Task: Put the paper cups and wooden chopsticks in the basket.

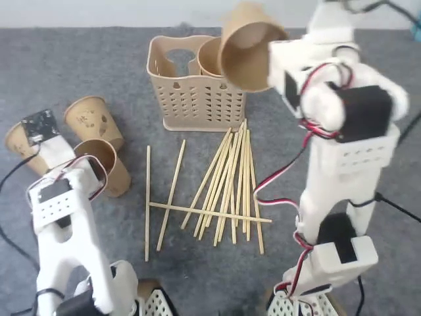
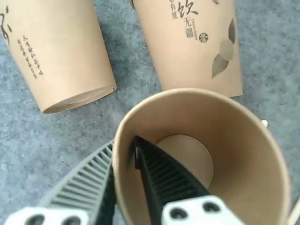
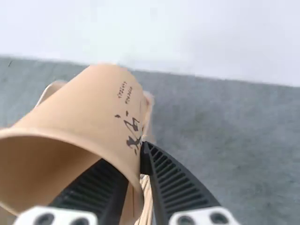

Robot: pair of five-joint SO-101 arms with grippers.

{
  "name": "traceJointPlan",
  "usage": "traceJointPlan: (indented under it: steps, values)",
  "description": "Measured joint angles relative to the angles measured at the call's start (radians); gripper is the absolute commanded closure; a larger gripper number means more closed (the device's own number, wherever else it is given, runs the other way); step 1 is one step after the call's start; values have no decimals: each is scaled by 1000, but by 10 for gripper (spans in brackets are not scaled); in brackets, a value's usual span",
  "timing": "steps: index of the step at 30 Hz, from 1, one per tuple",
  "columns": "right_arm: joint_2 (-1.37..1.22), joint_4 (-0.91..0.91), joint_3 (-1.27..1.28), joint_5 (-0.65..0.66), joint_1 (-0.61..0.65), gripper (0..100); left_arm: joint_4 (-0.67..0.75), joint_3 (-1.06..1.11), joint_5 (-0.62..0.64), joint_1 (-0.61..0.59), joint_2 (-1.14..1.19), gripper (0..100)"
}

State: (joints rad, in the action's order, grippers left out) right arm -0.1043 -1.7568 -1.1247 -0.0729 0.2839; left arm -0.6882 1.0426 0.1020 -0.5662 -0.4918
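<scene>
- Brown paper cup [image 3: 79,126], tipped on its side, has its rim pinched between the closed jaws of the right gripper [image 3: 135,161].
- Beige slotted plastic basket [image 1: 197,99] sits just below those jaws, a 2nd cup [image 1: 209,56] already inside.
- Left gripper [image 2: 123,152] is clamped on a 3rd cup [image 2: 225,150] at the rim, 1 jaw inside; 2 more cups [image 2: 56,56] lie just beyond.
- Pale wooden chopsticks [image 1: 227,184] lie scattered between both grippers.

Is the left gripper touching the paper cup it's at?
Touching. The left wrist view shows the left gripper pinching the paper cup by its wall, one finger inside, one outside.
</scene>
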Motion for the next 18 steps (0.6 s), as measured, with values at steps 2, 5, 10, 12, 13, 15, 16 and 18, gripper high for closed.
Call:
traceJointPlan:
  steps: [2, 5, 10, 12, 13, 15, 16, 18]
  values:
    - [0, 0, 40, 0, 25, 991, 8, 20, 0, 0, -21, 987]
    - [-6, 2, 104, 0, 26, 991, 15, 54, 0, 0, -63, 987]
    - [-91, 5, 109, 0, 29, 991, 23, 121, -29, 5, -157, 987]
    - [-130, 17, 107, 0, 28, 991, 29, 157, -31, 11, -204, 987]
    - [-147, 31, 106, 0, 26, 991, 40, 178, -32, 14, -227, 987]
    - [-175, 61, 106, 0, 25, 991, 57, 215, -37, 15, -275, 987]
    - [-186, 77, 106, 0, 25, 991, 60, 232, -37, 15, -296, 987]
    - [-201, 104, 106, 0, 21, 991, 60, 261, -40, 15, -345, 987]
